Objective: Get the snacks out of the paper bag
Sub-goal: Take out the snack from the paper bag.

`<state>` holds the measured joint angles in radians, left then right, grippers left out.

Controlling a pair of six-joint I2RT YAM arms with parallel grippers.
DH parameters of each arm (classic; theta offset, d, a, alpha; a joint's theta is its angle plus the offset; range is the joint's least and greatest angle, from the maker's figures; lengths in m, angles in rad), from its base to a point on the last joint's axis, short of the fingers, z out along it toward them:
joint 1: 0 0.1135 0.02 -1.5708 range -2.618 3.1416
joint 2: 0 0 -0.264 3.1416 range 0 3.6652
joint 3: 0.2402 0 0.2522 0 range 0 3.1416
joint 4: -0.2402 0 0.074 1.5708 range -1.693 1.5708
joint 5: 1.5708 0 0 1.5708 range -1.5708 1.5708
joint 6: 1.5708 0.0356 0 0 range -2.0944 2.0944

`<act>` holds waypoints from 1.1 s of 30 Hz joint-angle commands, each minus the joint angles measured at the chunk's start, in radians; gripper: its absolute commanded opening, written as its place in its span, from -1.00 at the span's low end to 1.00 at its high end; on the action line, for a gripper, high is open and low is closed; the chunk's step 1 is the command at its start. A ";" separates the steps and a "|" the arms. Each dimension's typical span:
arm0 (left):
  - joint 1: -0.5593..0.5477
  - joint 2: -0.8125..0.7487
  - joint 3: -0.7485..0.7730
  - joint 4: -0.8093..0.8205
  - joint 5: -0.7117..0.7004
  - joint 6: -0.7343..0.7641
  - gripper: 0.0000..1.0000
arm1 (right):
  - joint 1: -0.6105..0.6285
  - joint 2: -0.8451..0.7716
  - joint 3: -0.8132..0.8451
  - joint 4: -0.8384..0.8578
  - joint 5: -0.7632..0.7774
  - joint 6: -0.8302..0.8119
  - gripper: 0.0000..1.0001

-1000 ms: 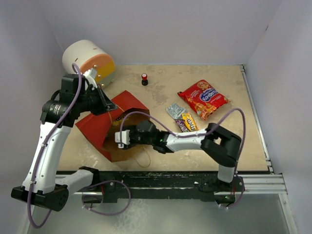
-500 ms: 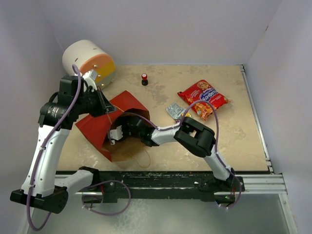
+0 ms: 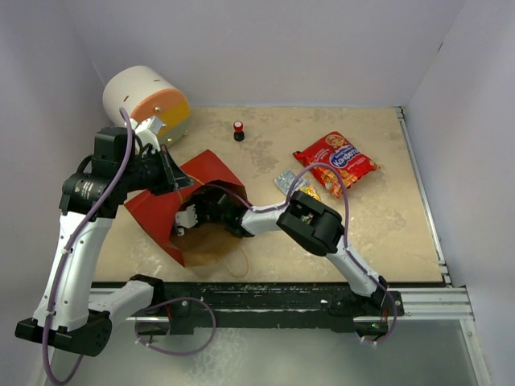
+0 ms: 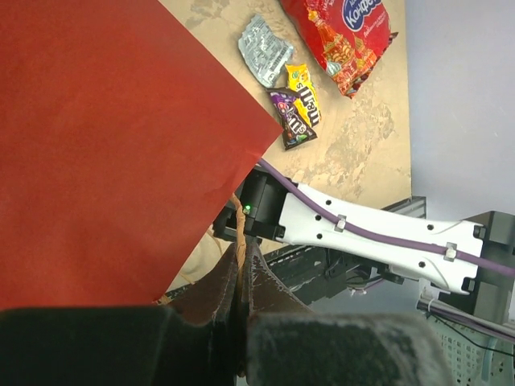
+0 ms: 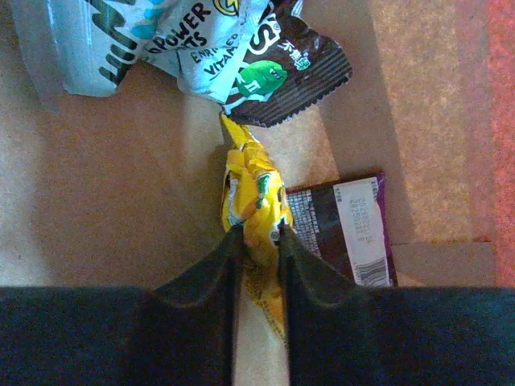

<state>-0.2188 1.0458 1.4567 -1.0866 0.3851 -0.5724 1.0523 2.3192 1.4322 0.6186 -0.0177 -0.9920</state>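
Observation:
The red paper bag (image 3: 157,211) lies on its side with its mouth toward the arms. My left gripper (image 3: 172,178) is shut on the bag's twine handle (image 4: 238,229) and holds its upper wall (image 4: 105,137) up. My right gripper (image 3: 190,218) is inside the bag. There its fingers pinch a yellow candy packet (image 5: 256,189) on the kraft floor. Beside it lie a purple-brown packet (image 5: 354,233), a dark brown packet (image 5: 302,68) and a pale silver-blue packet (image 5: 121,36). Out on the table are the red chip bag (image 3: 335,162), a silver packet (image 3: 285,182), a yellow packet (image 4: 304,90) and a purple packet (image 4: 291,121).
A white cylinder with an orange-yellow face (image 3: 146,100) stands at the back left, close behind the left arm. A small red-and-black knob (image 3: 238,129) sits near the back wall. The right arm's forearm (image 3: 265,217) spans from the bag mouth to mid-table. A black rail (image 3: 265,297) borders the near edge.
My right gripper has pushed deeper into the bag and closed its jaws on the yellow packet. The left gripper keeps its hold on the handle, shifted slightly toward the front.

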 commanded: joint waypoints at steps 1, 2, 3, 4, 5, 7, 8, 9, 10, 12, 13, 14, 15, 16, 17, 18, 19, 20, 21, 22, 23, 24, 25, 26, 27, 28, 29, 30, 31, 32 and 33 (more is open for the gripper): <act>-0.002 -0.029 -0.012 0.016 0.025 0.011 -1.00 | -0.002 -0.037 0.026 0.003 -0.026 0.002 -0.61; -0.002 -0.029 -0.013 0.018 0.020 0.008 -1.00 | -0.001 -0.045 0.021 -0.003 -0.033 0.006 -0.68; -0.002 -0.031 -0.012 0.018 0.015 0.005 -1.00 | 0.001 -0.056 0.016 -0.008 -0.040 0.012 -0.72; -0.002 -0.030 -0.009 0.016 0.009 0.002 -1.00 | 0.006 -0.070 0.005 -0.008 -0.042 0.019 -0.78; -0.002 -0.028 -0.004 0.014 0.001 -0.002 -1.00 | 0.012 -0.089 -0.008 -0.009 -0.042 0.028 -0.82; -0.002 -0.023 0.000 0.012 -0.017 -0.014 -1.00 | 0.022 -0.128 -0.037 -0.017 -0.046 0.057 -0.88; -0.002 -0.022 0.001 0.012 -0.026 -0.019 -1.00 | 0.029 -0.152 -0.056 -0.022 -0.052 0.073 -0.91; -0.001 -0.020 0.000 0.019 -0.033 -0.024 -1.00 | 0.036 -0.179 -0.079 -0.026 -0.059 0.093 -0.95; -0.002 -0.019 -0.002 0.024 -0.036 -0.030 -1.00 | 0.044 -0.206 -0.107 -0.024 -0.064 0.119 -0.97; -0.002 -0.017 -0.004 0.037 -0.041 -0.040 -1.00 | 0.063 -0.270 -0.175 -0.026 -0.076 0.179 -1.00; -0.002 -0.016 -0.005 0.043 -0.043 -0.042 -1.00 | 0.075 -0.309 -0.210 -0.034 -0.077 0.207 -1.00; -0.002 -0.015 -0.007 0.047 -0.044 -0.044 -1.00 | 0.089 -0.357 -0.244 -0.043 -0.070 0.231 -1.00; -0.002 -0.015 -0.008 0.050 -0.048 -0.047 -1.00 | 0.106 -0.393 -0.280 -0.041 -0.056 0.256 -1.00; -0.002 -0.015 -0.009 0.053 -0.050 -0.048 -1.00 | 0.121 -0.435 -0.315 -0.042 -0.043 0.291 -1.00; -0.002 -0.016 -0.011 0.053 -0.051 -0.049 -1.00 | 0.133 -0.473 -0.348 -0.045 -0.031 0.328 -1.00; -0.002 -0.015 -0.014 0.054 -0.053 -0.048 -1.00 | 0.142 -0.518 -0.380 -0.055 -0.022 0.380 -1.00; -0.002 -0.016 -0.015 0.054 -0.056 -0.048 -1.00 | 0.150 -0.563 -0.401 -0.071 -0.018 0.424 -1.00; -0.002 -0.016 -0.017 0.056 -0.061 -0.048 -1.00 | 0.156 -0.605 -0.414 -0.088 -0.017 0.466 -1.00; -0.002 -0.018 -0.019 0.058 -0.064 -0.049 -1.00 | 0.161 -0.651 -0.458 -0.107 -0.019 0.509 -1.00; -0.002 -0.018 -0.019 0.061 -0.066 -0.049 -1.00 | 0.163 -0.695 -0.482 -0.131 -0.022 0.550 -1.00; -0.002 -0.018 -0.021 0.066 -0.067 -0.049 -1.00 | 0.164 -0.737 -0.503 -0.158 -0.023 0.589 -1.00; -0.002 -0.019 -0.021 0.070 -0.067 -0.049 -1.00 | 0.166 -0.783 -0.522 -0.193 -0.026 0.627 -1.00; -0.002 -0.019 -0.021 0.074 -0.068 -0.048 -1.00 | 0.166 -0.825 -0.541 -0.225 -0.027 0.661 -1.00; -0.002 -0.018 -0.022 0.077 -0.067 -0.045 -1.00 | 0.167 -0.871 -0.554 -0.269 -0.023 0.696 -1.00; -0.002 -0.018 -0.021 0.081 -0.067 -0.042 -1.00 | 0.166 -0.910 -0.563 -0.323 -0.011 0.730 -1.00; -0.002 -0.020 -0.024 0.084 -0.067 -0.037 -1.00 | 0.166 -0.952 -0.564 -0.381 0.005 0.759 -1.00; -0.001 -0.024 -0.028 0.087 -0.072 -0.032 -1.00 | 0.166 -0.995 -0.564 -0.445 0.021 0.784 -1.00; -0.002 -0.029 -0.033 0.089 -0.078 -0.029 -1.00 | 0.166 -1.032 -0.565 -0.497 0.032 0.805 -1.00; -0.002 -0.035 -0.038 0.094 -0.085 -0.026 -1.00 | 0.166 -1.072 -0.566 -0.558 0.036 0.828 -1.00; -0.002 -0.038 -0.044 0.097 -0.092 -0.023 -1.00 | 0.166 -1.110 -0.568 -0.610 0.032 0.863 -1.00; -0.002 -0.044 -0.049 0.100 -0.098 -0.022 -1.00 | 0.166 -1.147 -0.571 -0.642 0.049 0.894 -1.00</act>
<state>-0.2188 1.0286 1.4242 -1.0458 0.3180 -0.6086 1.2209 1.3064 0.8646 0.1932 -0.0151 -0.2749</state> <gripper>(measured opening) 0.011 0.008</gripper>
